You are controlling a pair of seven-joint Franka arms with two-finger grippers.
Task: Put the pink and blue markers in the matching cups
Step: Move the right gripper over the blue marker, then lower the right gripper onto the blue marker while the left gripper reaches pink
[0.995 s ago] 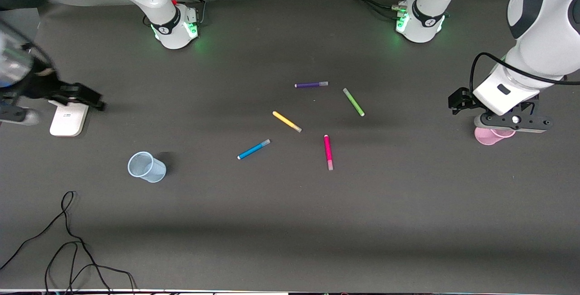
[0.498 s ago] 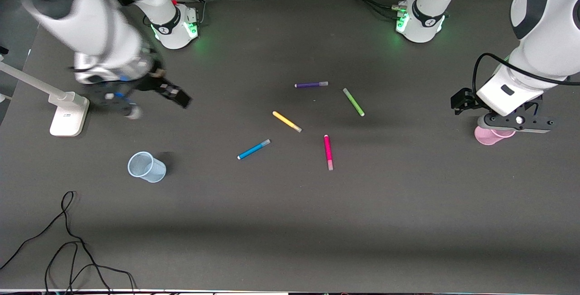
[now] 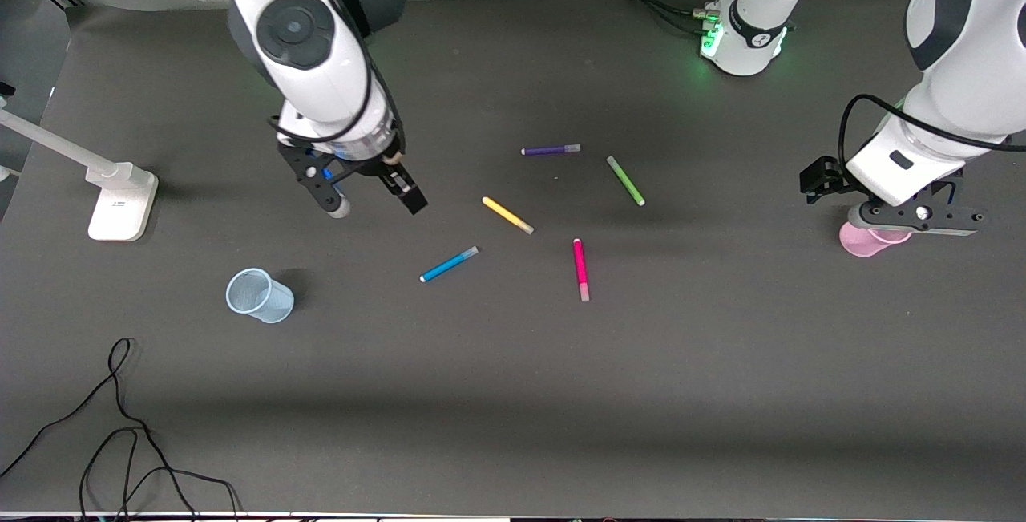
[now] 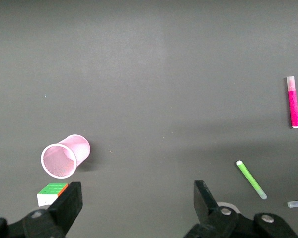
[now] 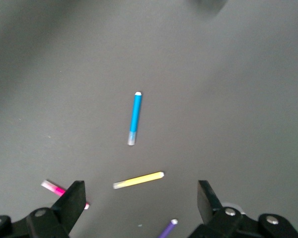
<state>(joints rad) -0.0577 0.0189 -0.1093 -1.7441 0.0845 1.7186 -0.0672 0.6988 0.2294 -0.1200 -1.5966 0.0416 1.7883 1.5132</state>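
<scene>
Half of the pink cup [image 3: 864,240] is lost under the left gripper [image 3: 914,217] from the high front view, showing only as a pale pink edge at the left arm's end of the table; the left wrist view shows that cup [image 4: 65,155] whole, upright with its mouth open, and beside it a multicoloured puzzle cube [image 4: 52,193] that the front view does not show at all. The left gripper hangs over the cup with its jaws spread wide and nothing between them. The right gripper [image 3: 369,197] is in the air over bare table, between the blue cup [image 3: 259,295] and the cluster of pens, jaws also fully apart and empty. The blue marker [image 3: 449,264] lies flat near the middle of the table, its long axis slanting, greyish cap end toward the yellow pen [image 3: 507,215] and its blue tip toward the blue cup. The pink marker [image 3: 580,269] lies flat just toward the left arm's end from it, its axis running straight toward the front camera, paler end nearest that camera. The right wrist view shows the pink marker partly hidden by a gripper finger and cuts off the purple pen [image 3: 551,150] at its edge. The green pen [image 3: 625,180] lies farther from the camera, near the purple one. The blue cup stands well apart from the blue marker, toward the right arm's end.
</scene>
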